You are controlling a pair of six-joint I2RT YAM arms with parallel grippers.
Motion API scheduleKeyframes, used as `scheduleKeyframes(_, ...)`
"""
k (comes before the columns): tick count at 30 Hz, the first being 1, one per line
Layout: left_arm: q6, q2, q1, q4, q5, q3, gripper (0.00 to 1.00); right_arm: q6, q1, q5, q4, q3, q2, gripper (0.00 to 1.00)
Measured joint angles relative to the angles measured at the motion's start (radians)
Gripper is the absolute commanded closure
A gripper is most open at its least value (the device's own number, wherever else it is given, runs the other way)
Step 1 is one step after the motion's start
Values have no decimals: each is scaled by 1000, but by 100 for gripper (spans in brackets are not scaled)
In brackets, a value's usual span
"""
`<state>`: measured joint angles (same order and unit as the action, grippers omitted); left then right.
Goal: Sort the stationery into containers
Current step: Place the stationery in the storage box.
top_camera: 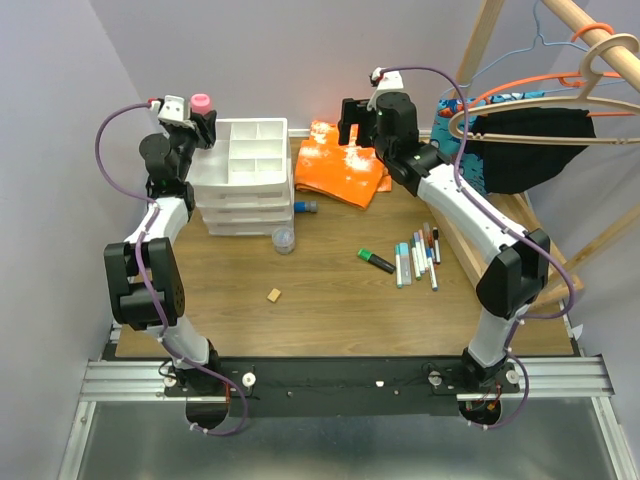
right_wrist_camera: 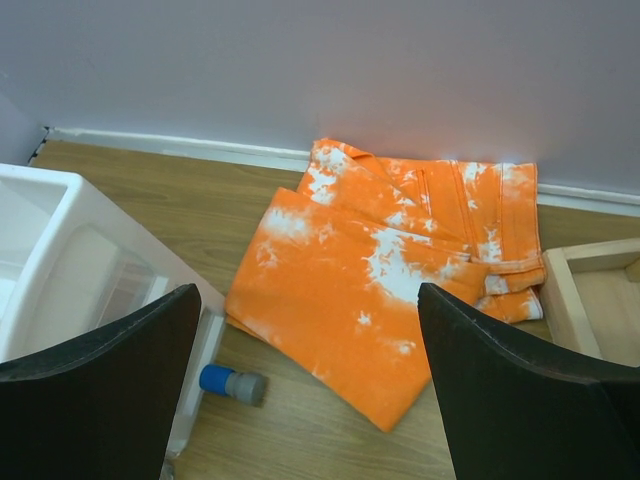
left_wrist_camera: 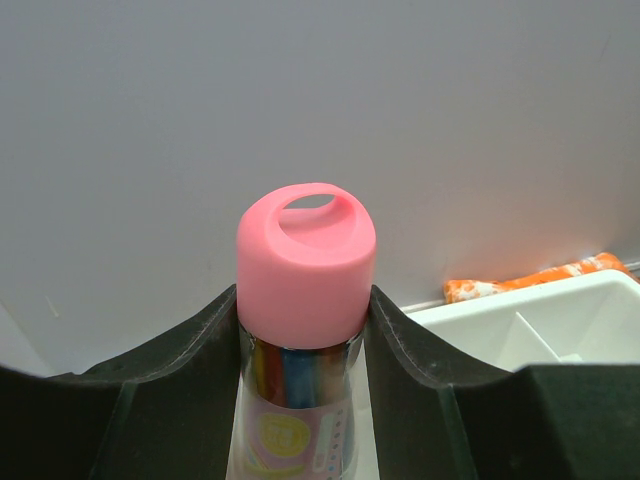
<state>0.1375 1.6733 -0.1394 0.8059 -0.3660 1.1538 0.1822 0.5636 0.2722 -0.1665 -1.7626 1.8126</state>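
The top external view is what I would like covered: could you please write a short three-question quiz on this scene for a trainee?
1. True or false: the left arm's fingers are shut on the pink-capped bottle.
2. Where do the white pens lie?
A. In the top tray of the drawers
B. On the table, beside the black marker
C. On the orange cloth
3. In the right wrist view, which item lies on the table by the foot of the drawer unit?

Key
1. True
2. B
3. The blue-capped tube
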Motion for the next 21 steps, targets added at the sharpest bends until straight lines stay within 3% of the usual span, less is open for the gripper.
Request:
scheduleKeyframes(3, 3, 3, -1, 10, 6, 0, 50, 0, 1, 0, 0, -4, 8, 3)
scheduleKeyframes(4, 5, 3, -1, 14, 12, -1, 48, 0, 2, 0, 0, -5, 10, 3)
scheduleKeyframes(21, 6, 1, -2, 50, 36, -27, 31, -17, 18, 0, -2, -19, 27, 3)
